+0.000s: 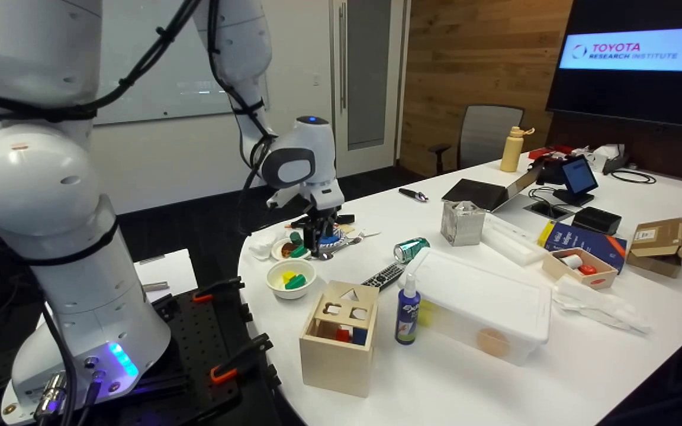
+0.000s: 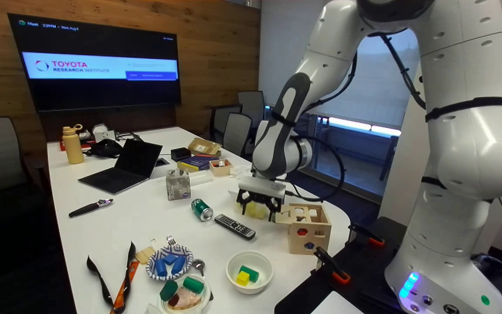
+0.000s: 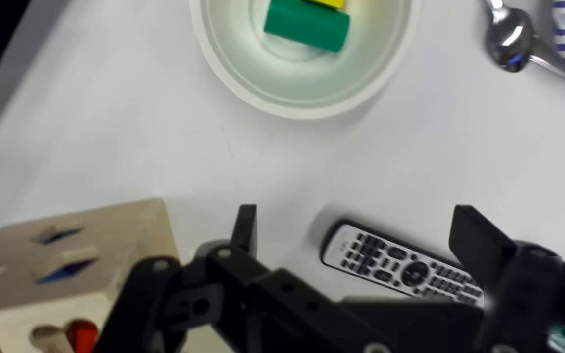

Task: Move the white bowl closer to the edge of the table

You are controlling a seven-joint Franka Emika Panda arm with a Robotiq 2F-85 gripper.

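Observation:
The white bowl [image 1: 282,291] stands upright on the white table [image 1: 453,390], near its curved edge by the robot base. It shows in both exterior views [image 2: 260,265], holding a green cylinder [image 2: 249,274] and a yellow cube [image 2: 242,278]. In the wrist view the bowl [image 3: 302,86] is at the top, cut off by the frame, beyond the fingertips. My gripper [image 3: 353,215] is open and empty, with its fingers wide apart. It hovers above the table near the remote and the wooden box, apart from the bowl; it shows in both exterior views [image 2: 258,213] [image 1: 314,244].
The wooden shape box [image 2: 306,237] and the remote [image 2: 235,226] lie near the gripper. A spoon [image 2: 198,265], a patterned bowl [image 2: 150,271] with blue blocks and a plate of toy food [image 2: 203,296] lie beside the white bowl. A spray bottle [image 1: 408,316] and plastic bin [image 1: 477,284] stand farther off.

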